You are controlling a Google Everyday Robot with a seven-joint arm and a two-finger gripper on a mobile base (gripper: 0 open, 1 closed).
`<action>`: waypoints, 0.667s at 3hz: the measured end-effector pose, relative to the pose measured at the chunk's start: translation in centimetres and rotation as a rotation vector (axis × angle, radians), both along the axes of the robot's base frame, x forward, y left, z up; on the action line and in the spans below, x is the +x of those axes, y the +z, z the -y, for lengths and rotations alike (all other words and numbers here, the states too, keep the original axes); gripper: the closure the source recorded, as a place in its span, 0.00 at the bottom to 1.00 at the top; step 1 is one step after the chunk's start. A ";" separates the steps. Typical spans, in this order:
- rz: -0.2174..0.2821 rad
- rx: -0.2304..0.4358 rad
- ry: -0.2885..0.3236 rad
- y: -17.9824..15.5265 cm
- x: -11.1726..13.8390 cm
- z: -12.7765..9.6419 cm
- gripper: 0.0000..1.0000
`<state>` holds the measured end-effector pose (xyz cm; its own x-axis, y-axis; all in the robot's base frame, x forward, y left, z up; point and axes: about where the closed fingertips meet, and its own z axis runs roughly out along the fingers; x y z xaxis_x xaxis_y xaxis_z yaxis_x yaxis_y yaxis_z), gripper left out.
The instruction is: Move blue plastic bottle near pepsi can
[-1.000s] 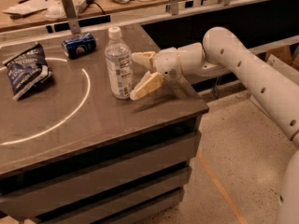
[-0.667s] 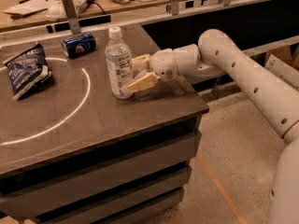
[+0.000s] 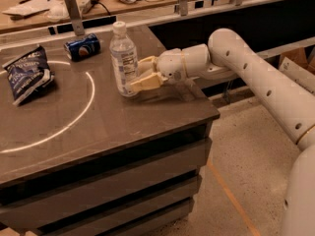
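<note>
The blue plastic bottle [image 3: 123,53], clear with a white cap and a pale label, stands upright near the table's right side. My gripper [image 3: 137,75] reaches in from the right at the bottle's lower half. One tan finger [image 3: 142,84] lies across the front of the bottle's base and the other [image 3: 147,62] sits behind it, so the fingers press on the bottle. The pepsi can [image 3: 82,47] lies on its side at the back of the table, up and to the left of the bottle, about one bottle height away.
A dark blue chip bag [image 3: 27,73] lies at the table's left. A white circle line [image 3: 74,119] is marked on the brown table top [image 3: 147,117]. A metal post [image 3: 74,11] stands behind the can. The table's right edge is close under my arm.
My gripper has moved left onto the bottle and its fingers have closed from a wide spread to the bottle's sides. The bottle has shifted slightly toward the back. The can and bag have not moved.
</note>
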<state>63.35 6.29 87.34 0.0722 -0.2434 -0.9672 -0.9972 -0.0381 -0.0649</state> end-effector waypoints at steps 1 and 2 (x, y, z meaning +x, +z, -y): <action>0.078 -0.019 -0.093 1.9 2.4 0.7 1.00; 0.132 -0.059 -0.222 3.0 6.3 2.4 1.00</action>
